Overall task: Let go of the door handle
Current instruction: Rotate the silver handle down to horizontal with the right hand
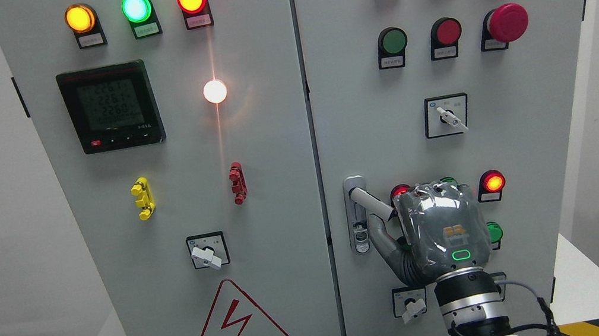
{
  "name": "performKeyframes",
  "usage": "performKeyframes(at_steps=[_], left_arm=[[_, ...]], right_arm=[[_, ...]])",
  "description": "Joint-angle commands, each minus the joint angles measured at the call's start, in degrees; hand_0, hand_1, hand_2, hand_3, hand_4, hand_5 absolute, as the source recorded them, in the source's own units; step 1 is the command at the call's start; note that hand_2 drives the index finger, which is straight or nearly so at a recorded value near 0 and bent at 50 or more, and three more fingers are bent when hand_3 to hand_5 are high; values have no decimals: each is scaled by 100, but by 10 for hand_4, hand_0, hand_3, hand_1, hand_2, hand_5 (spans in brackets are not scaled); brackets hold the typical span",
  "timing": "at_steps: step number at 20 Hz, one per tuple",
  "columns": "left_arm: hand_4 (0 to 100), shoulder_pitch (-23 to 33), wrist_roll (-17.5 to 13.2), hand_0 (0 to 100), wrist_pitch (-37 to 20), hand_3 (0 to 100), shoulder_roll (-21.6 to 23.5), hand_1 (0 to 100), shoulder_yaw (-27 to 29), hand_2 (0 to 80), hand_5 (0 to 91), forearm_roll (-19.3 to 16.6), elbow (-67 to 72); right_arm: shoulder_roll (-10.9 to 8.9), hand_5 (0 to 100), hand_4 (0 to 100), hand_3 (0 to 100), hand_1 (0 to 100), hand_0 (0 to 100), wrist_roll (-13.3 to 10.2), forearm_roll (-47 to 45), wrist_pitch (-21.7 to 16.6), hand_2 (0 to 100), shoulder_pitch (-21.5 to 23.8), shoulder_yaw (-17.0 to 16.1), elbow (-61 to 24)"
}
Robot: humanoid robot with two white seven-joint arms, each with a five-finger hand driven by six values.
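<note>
The right hand (446, 229) has its fingers curled around the door handle (370, 203) on the cabinet's right door (539, 124). Withdrawing before the fingers uncurl could snag the lever and jerk the door.

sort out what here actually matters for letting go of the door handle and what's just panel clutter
Part of the job:
- door handle, swung out from its lock plate
- right hand, fingers around the handle's end
- right door

Not part of it:
- emergency stop button
- power meter
- warning triangle
- yellow clip
- red clip
</note>
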Motion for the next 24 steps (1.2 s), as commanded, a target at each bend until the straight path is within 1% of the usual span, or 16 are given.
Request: performKeyframes(at_steps=[1,24], left_arm=[[0,114,-3,120,1,0,0,556,0,0,0,0,0],[0,114,-3,120,1,0,0,556,0,0,0,0,0]], right_arm=[[1,1000,1000,1000,333,605,-8,0,1,1000,2,-37,-22],[-8,1000,1000,1000,330,614,-9,0,10,1000,-7,-125,-22]])
